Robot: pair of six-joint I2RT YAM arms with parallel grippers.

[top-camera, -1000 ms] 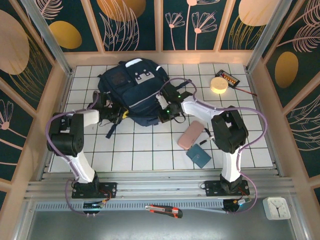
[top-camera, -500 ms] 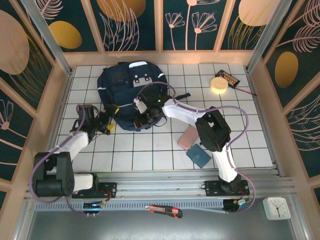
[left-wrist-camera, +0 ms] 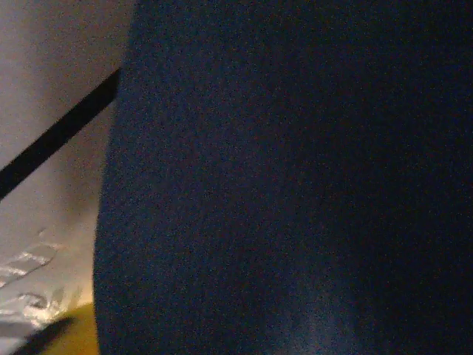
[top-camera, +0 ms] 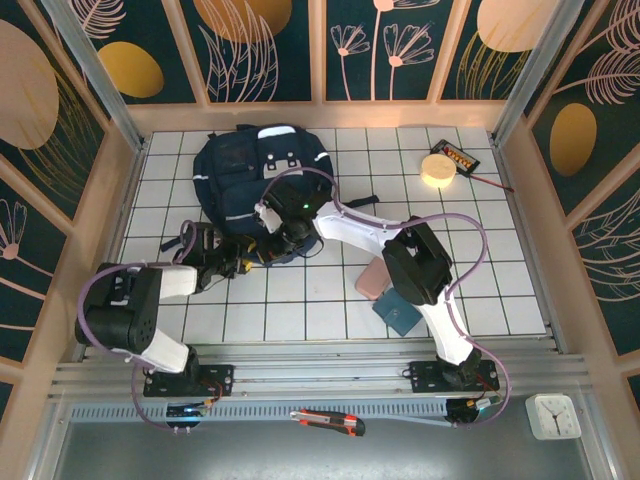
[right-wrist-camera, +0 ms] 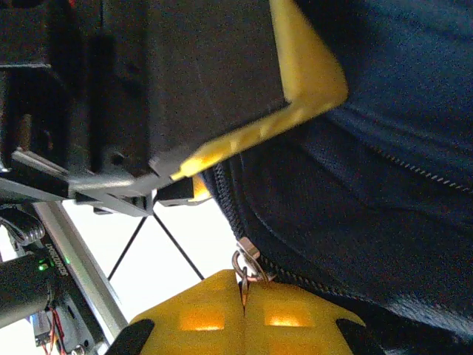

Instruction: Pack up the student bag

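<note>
Zipper pull (right-wrist-camera: 244,265), clear in right wrist view, sits pinched by right fingers (right-wrist-camera: 199,318); left fingers' (right-wrist-camera: 310,74) state unclear.

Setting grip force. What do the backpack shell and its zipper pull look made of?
The backpack looks like woven synthetic, probably nylon or polyester: matte navy, fine grain close up in the left wrist view. The zipper pull looks metal: thin shiny wire loop with bright glints; alloy can't be told.

Navy-blue, white-striped student bag (top-camera: 240,170)
</note>
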